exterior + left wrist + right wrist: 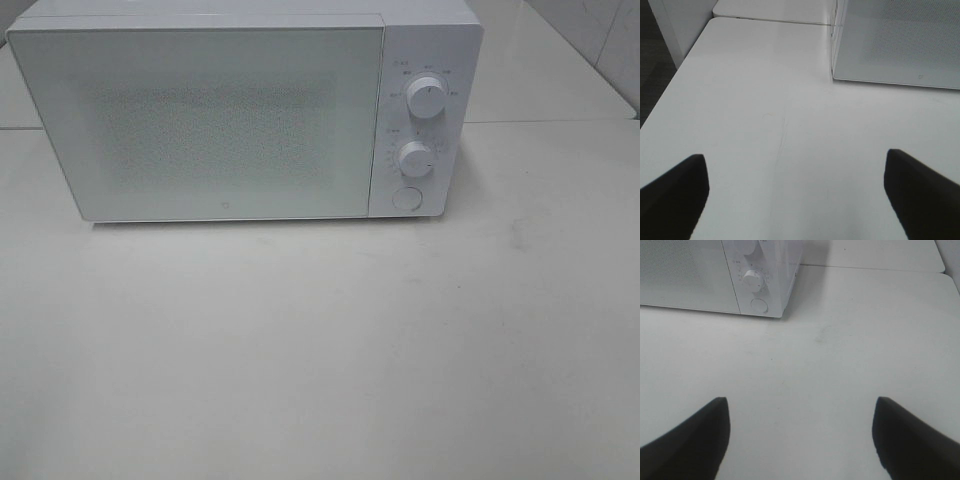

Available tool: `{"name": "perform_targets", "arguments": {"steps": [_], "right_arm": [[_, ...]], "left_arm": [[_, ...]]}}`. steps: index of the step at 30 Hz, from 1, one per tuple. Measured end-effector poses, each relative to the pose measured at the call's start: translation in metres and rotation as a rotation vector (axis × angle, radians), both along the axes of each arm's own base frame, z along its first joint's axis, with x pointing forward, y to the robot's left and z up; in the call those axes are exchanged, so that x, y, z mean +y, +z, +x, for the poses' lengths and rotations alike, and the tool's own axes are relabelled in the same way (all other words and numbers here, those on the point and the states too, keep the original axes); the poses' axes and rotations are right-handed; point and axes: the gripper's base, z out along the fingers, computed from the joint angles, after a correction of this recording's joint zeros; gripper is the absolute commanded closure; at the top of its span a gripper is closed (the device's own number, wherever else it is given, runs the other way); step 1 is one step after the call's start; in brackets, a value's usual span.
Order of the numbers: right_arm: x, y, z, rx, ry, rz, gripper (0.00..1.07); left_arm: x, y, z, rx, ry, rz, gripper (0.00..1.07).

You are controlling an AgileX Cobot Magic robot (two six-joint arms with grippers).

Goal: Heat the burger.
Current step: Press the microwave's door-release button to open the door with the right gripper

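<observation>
A white microwave (240, 115) stands at the back of the white table (320, 350), its door shut. The door's frosted window hides whatever is inside. Two round knobs (427, 97) and a round button (407, 197) sit on its right panel. The burger is not in view in any frame. My left gripper (796, 192) is open over bare table, in front of the microwave's left corner (832, 75). My right gripper (800, 437) is open too, hovering over the table in front of the control panel (752, 280). Neither gripper shows in the exterior high view.
The table's left edge (670, 95) drops to a dark floor. A seam (560, 122) separates this table from another white surface behind it. A tiled wall (600, 40) rises at the back right.
</observation>
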Motion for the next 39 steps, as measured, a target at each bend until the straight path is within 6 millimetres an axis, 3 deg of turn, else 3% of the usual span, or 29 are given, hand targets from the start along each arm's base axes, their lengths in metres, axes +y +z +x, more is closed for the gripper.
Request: {"name": "perform_targets", "arguments": {"steps": [14, 23, 39], "right_arm": [[0.010, 0.011, 0.066, 0.009, -0.002, -0.001, 0.32], [0.017, 0.004, 0.115, 0.041, -0.003, -0.005, 0.32], [0.027, -0.017, 0.179, 0.018, -0.017, 0.021, 0.32]], "left_arm": [[0.000, 0.000, 0.000, 0.000, 0.000, 0.000, 0.20], [0.000, 0.000, 0.000, 0.000, 0.000, 0.000, 0.20], [0.000, 0.000, 0.000, 0.000, 0.000, 0.000, 0.20]]}}
